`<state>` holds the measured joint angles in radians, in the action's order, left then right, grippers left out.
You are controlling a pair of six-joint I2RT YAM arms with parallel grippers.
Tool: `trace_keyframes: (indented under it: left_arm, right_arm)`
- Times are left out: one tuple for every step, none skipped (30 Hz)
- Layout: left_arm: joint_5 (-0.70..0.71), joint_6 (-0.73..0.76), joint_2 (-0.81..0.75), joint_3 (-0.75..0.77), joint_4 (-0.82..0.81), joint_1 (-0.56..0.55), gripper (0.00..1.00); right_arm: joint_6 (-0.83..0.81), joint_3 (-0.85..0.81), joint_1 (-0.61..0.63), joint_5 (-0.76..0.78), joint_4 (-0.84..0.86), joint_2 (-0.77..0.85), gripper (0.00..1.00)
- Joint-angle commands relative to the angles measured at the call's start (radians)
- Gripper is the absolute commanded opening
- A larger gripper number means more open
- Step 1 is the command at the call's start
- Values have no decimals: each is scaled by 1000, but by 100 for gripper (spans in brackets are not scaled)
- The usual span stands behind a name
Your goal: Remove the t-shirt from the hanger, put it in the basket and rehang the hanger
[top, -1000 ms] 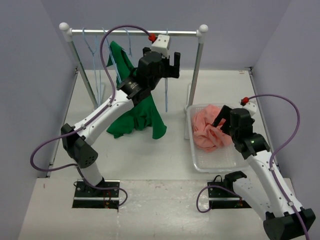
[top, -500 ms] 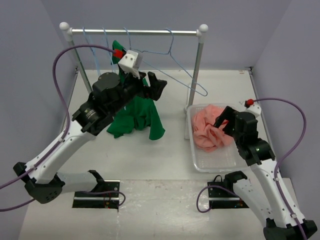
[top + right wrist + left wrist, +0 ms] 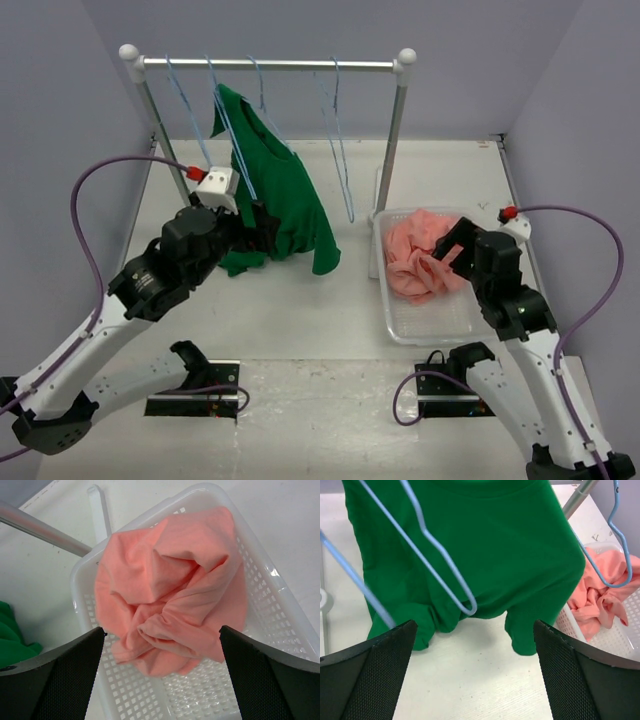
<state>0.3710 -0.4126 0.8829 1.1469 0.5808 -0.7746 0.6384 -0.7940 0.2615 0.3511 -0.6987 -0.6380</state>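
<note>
Beside rail (image 3: 300, 65) right post, white basket (image 3: 425, 332) holds salmon-pink t-shirt (image 3: 415, 262), crumpled, off any hanger. On rail toward right end, bare light-blue hanger (image 3: 341, 150) hangs by hook. Toward rail left end, dark green t-shirt (image 3: 285, 195) hangs on another hanger. Left gripper (image 3: 265, 228) below rail, facing green shirt, jaws wide, empty. Right gripper (image 3: 452, 248) over basket, jaws wide, holding nothing.
</note>
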Motion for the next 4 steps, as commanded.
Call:
trace_keyframes:
  left_arm:
    - [28,-37,-56,-42,-12,-2,100]
    - [26,-34,-61,-45,-13,-2,100]
    - [29,-35,-64,-47,-10,-2,100]
    - [38,-34,-67,-47,-9,-2,100]
  right_arm:
    - [43,4,-2,32,-24,21,99]
    - [43,9,-2,34,-25,30,99]
    - [40,9,-2,35,-25,37,99]
    - [38,9,-2,40,-24,43,99]
